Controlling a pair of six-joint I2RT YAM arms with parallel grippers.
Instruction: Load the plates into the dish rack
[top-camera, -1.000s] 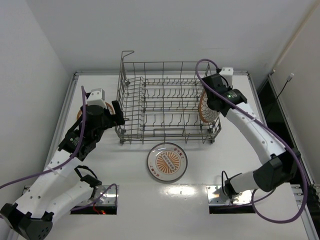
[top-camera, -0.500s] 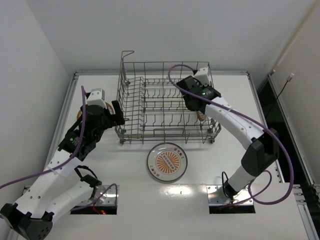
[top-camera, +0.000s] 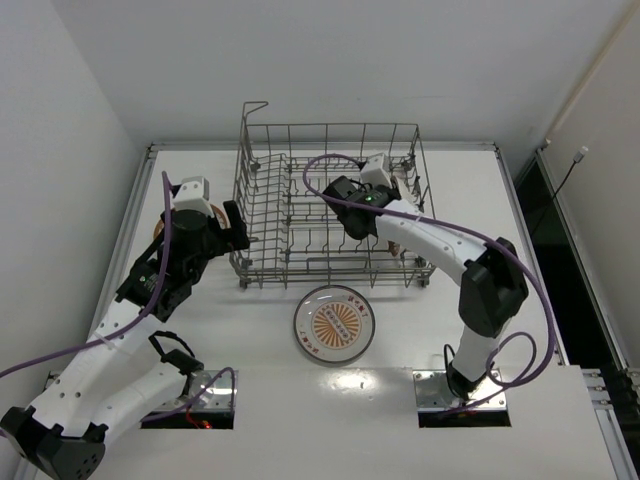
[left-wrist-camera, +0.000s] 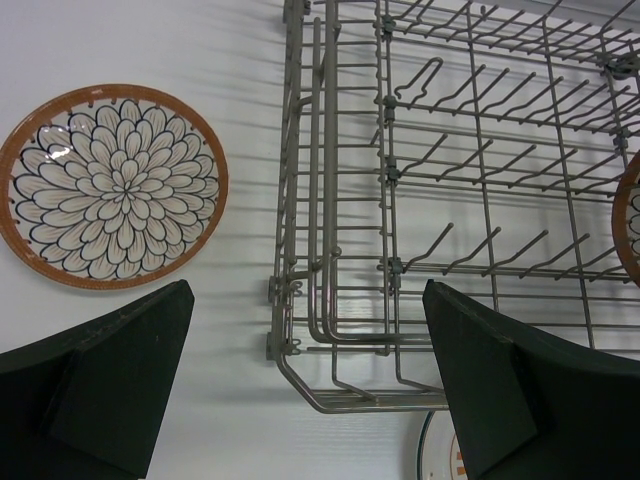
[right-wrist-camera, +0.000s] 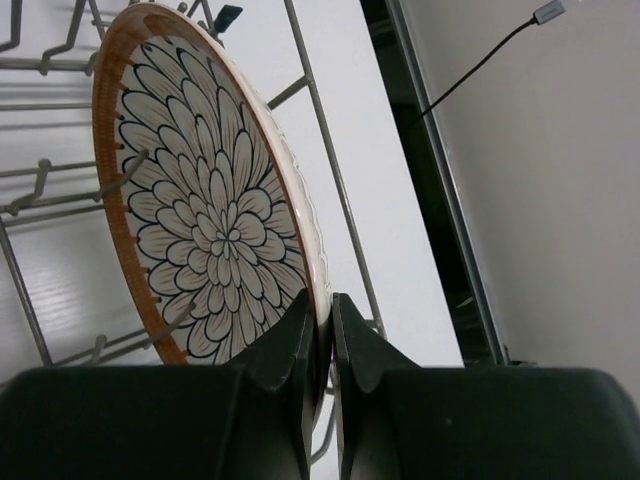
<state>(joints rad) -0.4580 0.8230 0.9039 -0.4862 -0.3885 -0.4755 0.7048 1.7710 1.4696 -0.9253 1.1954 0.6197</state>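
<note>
The dish rack (top-camera: 329, 127) is a grey wire basket at the table's middle back. My right gripper (right-wrist-camera: 322, 300) is shut on the rim of a flower-pattern plate (right-wrist-camera: 205, 215), which stands on edge among the tines near the rack's right end wires (right-wrist-camera: 332, 165). In the top view my right arm (top-camera: 430, 233) lies over that plate. A second flower-pattern plate (left-wrist-camera: 112, 186) lies flat on the table left of the rack, and my open, empty left gripper (left-wrist-camera: 308, 292) hovers by the rack's left side. The sunburst plate (top-camera: 335, 322) lies flat in front of the rack.
A raised wire loop (top-camera: 256, 104) stands at the rack's back-left corner. White walls close in on the left and back. The table's right edge (top-camera: 517, 200) borders a dark gap with a cable.
My right arm has swung left from the rack's right end toward its middle, still holding the flower plate. My left arm has not moved.
</note>
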